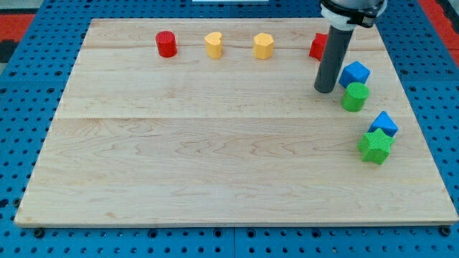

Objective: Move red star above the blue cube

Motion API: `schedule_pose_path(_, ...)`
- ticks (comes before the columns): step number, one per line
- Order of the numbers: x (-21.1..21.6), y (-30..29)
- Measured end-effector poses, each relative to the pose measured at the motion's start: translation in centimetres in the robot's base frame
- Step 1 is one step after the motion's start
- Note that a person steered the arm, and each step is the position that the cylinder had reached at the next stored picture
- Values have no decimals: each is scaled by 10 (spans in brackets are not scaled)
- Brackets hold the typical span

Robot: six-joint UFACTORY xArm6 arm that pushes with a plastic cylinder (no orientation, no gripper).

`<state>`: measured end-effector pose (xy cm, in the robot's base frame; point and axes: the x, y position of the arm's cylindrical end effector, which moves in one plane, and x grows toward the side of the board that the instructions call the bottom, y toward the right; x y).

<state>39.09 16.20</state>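
Note:
The red star point(317, 46) lies near the view's top right, partly hidden behind my rod. The blue cube point(355, 73) sits just right and below it, touching a green cylinder point(354, 97). My tip point(325, 89) rests on the board just left of the blue cube and the green cylinder, and below the red star.
A red cylinder point(166, 44), a yellow heart point(214, 44) and a yellow hexagonal block point(263, 45) line the top of the wooden board point(215, 143). A second blue block point(384, 124) and a green star point(375, 146) sit at the right edge.

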Motion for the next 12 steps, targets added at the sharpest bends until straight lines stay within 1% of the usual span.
schedule_pose_path(1,5,38)
schedule_pose_path(2,6,19)
schedule_pose_path(4,101,-52)
schedule_pose_path(6,75,-95)
schedule_pose_path(8,60,-96)
schedule_pose_path(11,59,-95)
schedule_pose_path(12,20,-80)
